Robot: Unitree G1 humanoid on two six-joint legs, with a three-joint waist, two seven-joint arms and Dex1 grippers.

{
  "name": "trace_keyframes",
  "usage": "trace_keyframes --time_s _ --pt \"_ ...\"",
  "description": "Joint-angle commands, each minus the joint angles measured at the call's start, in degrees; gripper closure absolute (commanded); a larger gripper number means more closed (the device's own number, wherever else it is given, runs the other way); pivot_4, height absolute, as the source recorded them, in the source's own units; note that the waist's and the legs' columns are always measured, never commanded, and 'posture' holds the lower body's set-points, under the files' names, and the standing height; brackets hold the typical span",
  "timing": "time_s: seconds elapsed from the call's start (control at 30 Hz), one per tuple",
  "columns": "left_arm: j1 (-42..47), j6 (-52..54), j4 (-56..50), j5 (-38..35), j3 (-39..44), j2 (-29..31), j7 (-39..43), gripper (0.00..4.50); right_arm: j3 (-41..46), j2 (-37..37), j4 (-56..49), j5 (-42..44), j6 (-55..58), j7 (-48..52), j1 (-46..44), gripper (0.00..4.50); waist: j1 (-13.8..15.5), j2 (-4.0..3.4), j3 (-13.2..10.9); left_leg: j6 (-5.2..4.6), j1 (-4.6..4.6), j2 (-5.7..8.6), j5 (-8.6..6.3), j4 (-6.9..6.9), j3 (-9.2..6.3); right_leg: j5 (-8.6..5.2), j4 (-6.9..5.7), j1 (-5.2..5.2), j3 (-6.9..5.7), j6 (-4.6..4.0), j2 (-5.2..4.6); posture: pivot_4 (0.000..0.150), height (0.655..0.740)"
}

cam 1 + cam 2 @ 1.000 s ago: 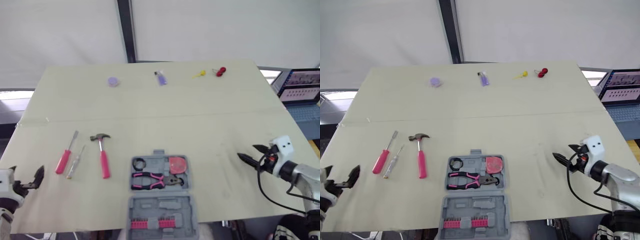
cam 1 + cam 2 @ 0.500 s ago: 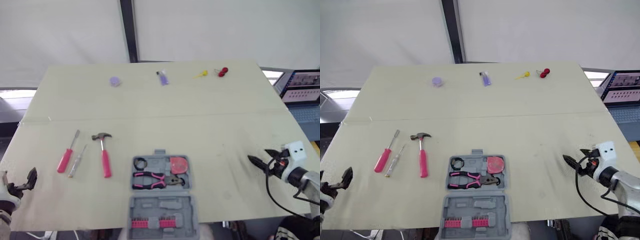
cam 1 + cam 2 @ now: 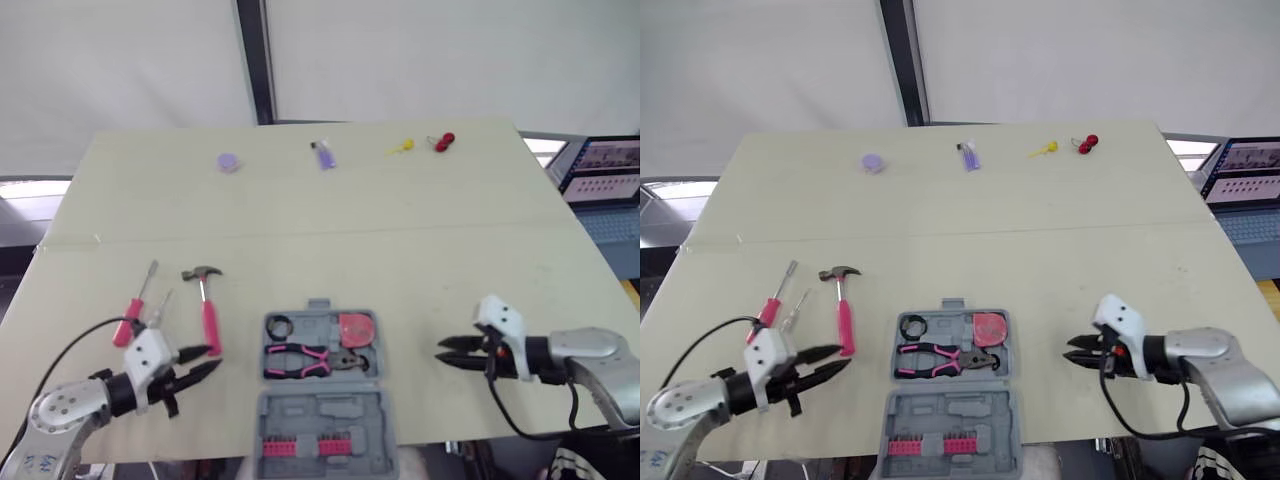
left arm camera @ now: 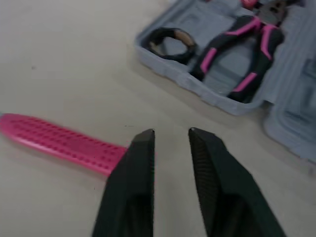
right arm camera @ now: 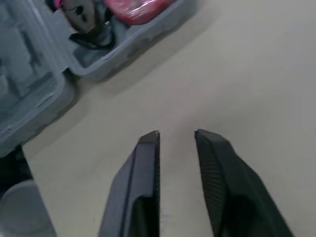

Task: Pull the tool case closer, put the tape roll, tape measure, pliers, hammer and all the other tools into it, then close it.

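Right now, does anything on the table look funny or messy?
Nothing looks spilled or broken. The hammer and two screwdrivers lie outside the open tool case, on its left side.

Desk (image 3: 400, 220): pale and flat, carrying everything below.
Near edge: grey tool case (image 3: 310, 410) is lying open.
Left of the case: pink-handled hammer (image 3: 208, 310) is lying head away; pink-handled screwdriver (image 3: 130, 318) and clear-handled screwdriver (image 3: 160, 305) are lying side by side, further left.
Far edge: purple disc (image 3: 228, 161), purple object (image 3: 322, 155), yellow object (image 3: 399, 148) and red object (image 3: 442, 141) are sitting in a row.
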State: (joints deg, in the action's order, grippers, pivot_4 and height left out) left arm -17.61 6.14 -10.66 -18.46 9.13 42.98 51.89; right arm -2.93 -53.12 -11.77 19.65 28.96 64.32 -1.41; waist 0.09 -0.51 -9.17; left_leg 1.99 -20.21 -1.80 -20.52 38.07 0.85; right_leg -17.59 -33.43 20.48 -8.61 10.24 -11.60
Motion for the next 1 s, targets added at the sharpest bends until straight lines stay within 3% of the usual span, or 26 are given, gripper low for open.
trace_keyframes --time_s 0.03,0.17,0.53,1.0 --pt "1.15 4.18 -2.55 0.6 -2.89 2.25 2.29 4.43 -3.72 -1.68 -2.67 -3.22 -0.57 1.07 -1.01 4.45 0.25 0.0 -0.07 0.0 0.0 0.0 0.0 0.01 0.0 0.0 0.0 -0.01 0.0 0.0 -0.01 0.15 0.74" --pt "3.06 10.15 -4.02 2.41 -8.07 4.57 3.57 4.43 -9.14 -0.91 -3.59 -7.18 -0.63 0.5 -3.07 4.45 0.56 -0.01 -0.09 0.0 0.0 0.0 0.0 0.06 -0.01 0.0 -0.04 0.0 0.01 0.0 0.0 0.15 0.74" --pt "10.28 15.55 -3.3 7.28 -17.3 0.49 -0.03 4.43 -16.89 2.42 -7.12 -9.42 3.58 0.61 -7.36 4.45 1.48 -0.02 -0.09 0.0 0.0 0.0 0.0 0.11 -0.01 0.0 -0.08 0.0 0.02 0.0 0.0 0.15 0.74" --pt "13.97 16.86 -3.31 8.83 -20.73 -4.33 -2.01 4.43 -19.97 6.28 -7.85 -10.84 4.62 -0.94 -10.09 4.45 1.72 -0.05 -0.07 0.0 0.01 0.01 0.0 0.2 -0.03 0.01 -0.11 -0.07 0.02 -0.01 -0.01 0.15 0.74"
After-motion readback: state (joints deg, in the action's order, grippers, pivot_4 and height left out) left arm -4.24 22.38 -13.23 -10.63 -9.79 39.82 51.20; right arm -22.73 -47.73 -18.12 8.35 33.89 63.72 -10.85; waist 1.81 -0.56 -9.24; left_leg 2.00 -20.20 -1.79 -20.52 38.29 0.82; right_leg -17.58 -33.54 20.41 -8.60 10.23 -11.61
